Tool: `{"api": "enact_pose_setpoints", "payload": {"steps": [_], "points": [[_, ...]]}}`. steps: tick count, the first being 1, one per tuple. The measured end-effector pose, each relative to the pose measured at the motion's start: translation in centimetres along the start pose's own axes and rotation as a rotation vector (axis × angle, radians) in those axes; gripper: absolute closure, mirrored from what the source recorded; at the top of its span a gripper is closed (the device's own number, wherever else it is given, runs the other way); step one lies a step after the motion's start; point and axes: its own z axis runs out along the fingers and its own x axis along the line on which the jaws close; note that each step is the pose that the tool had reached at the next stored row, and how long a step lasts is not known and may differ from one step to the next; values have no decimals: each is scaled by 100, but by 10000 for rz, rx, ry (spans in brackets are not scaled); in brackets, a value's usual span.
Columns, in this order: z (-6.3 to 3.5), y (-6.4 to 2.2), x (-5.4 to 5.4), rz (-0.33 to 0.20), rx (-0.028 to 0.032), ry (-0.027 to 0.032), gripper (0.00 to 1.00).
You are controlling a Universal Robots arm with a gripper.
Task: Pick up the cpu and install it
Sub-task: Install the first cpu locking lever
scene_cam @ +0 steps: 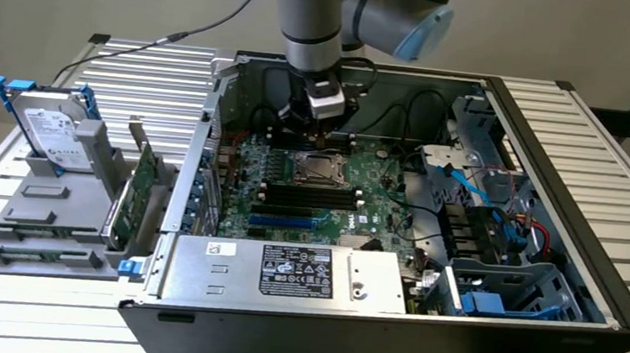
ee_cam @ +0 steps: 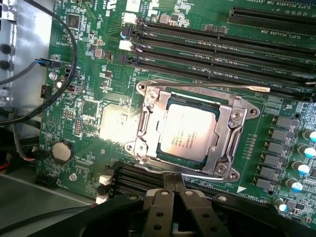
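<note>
Gripper (ee_cam: 174, 183): black, jointed metal fingers pressed together at the tips, empty; nothing held between them.
Cpu (ee_cam: 186, 133): small flat square chip, matte silver-grey top plate with faint printed lettering and a thin dark rim; it lies flat inside the socket, just ahead of the closed fingertips and apart from them.
Socket frame (ee_cam: 148, 118): square bright-metal frame, screw heads at its corners; it surrounds the cpu on all sides.
Retention lever (ee_cam: 212, 87): one thin steel rod along the frame's far side from the gripper.
Motherboard (ee_cam: 89, 98): green circuit board, densely populated with small components; one round coin cell (ee_cam: 62, 151) sits off to the side of the gripper.
Memory slots (ee_cam: 222, 49): long black slots, parallel, beyond the socket from the gripper; at least four counted in the wrist view, empty.
Arm (scene_cam: 313, 20): one, grey tube segments with blue joint caps; it comes down nearly vertically into the open case, the wrist pointing down over the socket area.
Computer case (scene_cam: 585, 254): one dark metal tower lying on its side, lid off, below and around the gripper.
Power supply (scene_cam: 282, 273): one grey sheet-metal box with a label, well apart from the gripper at the case's near edge.
Hard drive (scene_cam: 48, 125): one silver drive with white label and blue brackets, upright in a grey holder outside the case, well apart from the gripper.
</note>
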Motion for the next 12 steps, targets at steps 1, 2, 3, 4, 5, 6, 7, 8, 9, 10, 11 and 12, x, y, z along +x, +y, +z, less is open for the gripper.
{"api": "enact_pose_setpoints", "payload": {"steps": [1, 2, 3, 4, 5, 6, 7, 8, 9, 10, 11, 12], "points": [[1, 2, 2, -14, 2, -2, 89], [3, 3, 4, -26, 4, -2, 89], [6, 4, 7, -42, 9, -1, 89], [8, 5, 9, -55, 12, -1, 89], [9, 7, 11, -68, 14, -3, 89], [11, 8, 13, -82, 16, -4, 89], [13, 9, 15, -95, 19, -4, 89], [14, 10, 17, -108, 22, -5, 89], [16, 12, 19, -122, 25, -5, 89], [18, 13, 21, -136, 27, -6, 89], [20, 14, 23, -149, 30, -6, 89], [22, 15, 24, -164, 33, -7, 89]]}}
